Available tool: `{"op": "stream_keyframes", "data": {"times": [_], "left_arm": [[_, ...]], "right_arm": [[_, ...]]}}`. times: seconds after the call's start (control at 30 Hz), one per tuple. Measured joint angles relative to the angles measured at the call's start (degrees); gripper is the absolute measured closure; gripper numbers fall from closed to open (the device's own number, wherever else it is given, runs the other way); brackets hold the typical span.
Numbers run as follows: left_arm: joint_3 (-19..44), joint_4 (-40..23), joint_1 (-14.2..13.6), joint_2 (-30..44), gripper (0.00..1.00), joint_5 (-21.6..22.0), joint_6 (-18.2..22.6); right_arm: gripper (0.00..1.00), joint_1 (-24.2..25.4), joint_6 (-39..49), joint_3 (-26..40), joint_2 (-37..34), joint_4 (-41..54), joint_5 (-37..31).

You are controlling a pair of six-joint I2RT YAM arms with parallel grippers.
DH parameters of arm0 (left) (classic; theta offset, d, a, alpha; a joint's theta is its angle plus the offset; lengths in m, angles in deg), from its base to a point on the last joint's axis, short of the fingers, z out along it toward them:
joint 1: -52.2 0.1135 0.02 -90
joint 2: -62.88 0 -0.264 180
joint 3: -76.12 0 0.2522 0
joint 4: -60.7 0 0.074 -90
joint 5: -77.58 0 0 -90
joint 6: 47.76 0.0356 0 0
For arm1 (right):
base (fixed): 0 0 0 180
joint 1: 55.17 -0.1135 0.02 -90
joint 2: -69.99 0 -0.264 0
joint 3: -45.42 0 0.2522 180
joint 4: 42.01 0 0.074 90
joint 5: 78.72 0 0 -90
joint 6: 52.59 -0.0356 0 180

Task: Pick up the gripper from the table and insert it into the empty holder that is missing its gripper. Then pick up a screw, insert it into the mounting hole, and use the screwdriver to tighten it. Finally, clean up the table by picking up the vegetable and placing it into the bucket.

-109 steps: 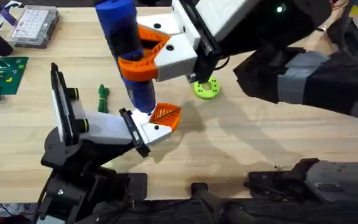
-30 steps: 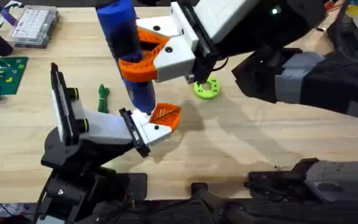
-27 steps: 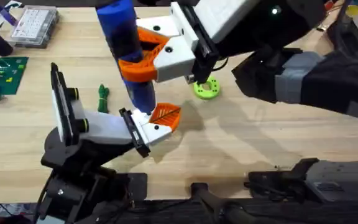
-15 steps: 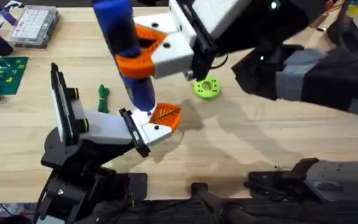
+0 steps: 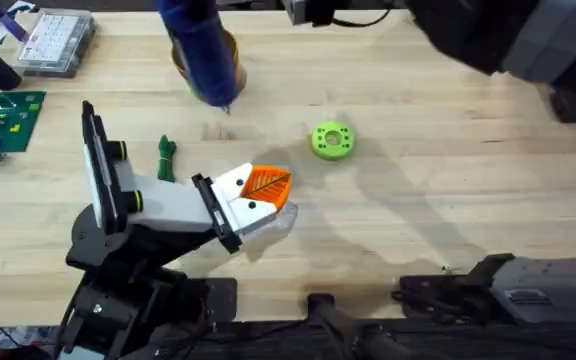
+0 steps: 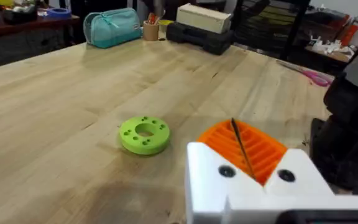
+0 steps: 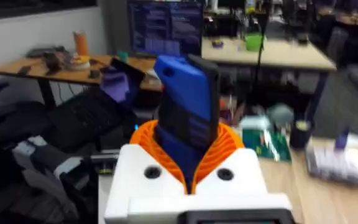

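- The screwdriver (image 5: 201,50) has lifted away from the gripper (image 5: 256,192) and is now up by the far edge of the desk (image 5: 448,200).
- The right end effector (image 7: 188,180) is clamped on it.
- The left end effector (image 6: 247,171) has its pads together on the holder side.
- The screw looks done, so the vegetable (image 5: 166,158) comes next.

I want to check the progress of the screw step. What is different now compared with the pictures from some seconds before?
The right claw, shut on the screwdriver, has lifted it off the white gripper and carried it toward the table's far side. The bucket now shows behind the tool. The left arm's holder, vegetable and green ring stayed in place.
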State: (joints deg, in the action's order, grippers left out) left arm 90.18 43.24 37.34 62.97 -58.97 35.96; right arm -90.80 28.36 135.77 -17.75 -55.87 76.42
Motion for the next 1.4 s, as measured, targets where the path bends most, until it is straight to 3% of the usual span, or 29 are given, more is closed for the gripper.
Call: {"op": "stream_keyframes", "data": {"times": [0.17, 0.37, 0.53, 0.73, 1.0, 1.2, 1.4], "left_arm": [[0.0, 0.0, 0.01, -0.01, 0.983, 0.0, -0.01], [0.0, 0.0, 0.01, -0.01, 0.982, 0.0, -0.02], [0.0, 0.0, 0.0, 0.0, 0.983, 0.0, -0.02], [0.0, 0.0, 0.01, -0.01, 0.983, 0.01, -0.04], [0.0, 0.0, 0.01, -0.02, 0.982, 0.0, -0.02], [0.0, 0.0, 0.01, 0.0, 0.983, 0.0, -0.02], [0.0, 0.0, 0.0, -0.01, 0.982, 0.02, -0.03]], "right_arm": [[0.976, 0.94, 8.07, 1.4, 0.03, 18.16, -6.74], [0.976, 2.12, 23.73, 4.97, -0.28, 45.23, -26.47], [0.976, 3.73, 34.82, 10.64, -0.4, 57.66, -42.75], [0.976, 8.05, 44.62, 13.81, -0.39, 63.68, -55.7], [0.976, 14.49, 62.34, 12.48, -0.66, 76.42, -61.43], [0.976, 20.36, 77.44, 1.92, -0.88, 71.26, -62.48], [0.976, 26.16, 85.7, -9.58, -2.7, 61.85, -63.23]]}}
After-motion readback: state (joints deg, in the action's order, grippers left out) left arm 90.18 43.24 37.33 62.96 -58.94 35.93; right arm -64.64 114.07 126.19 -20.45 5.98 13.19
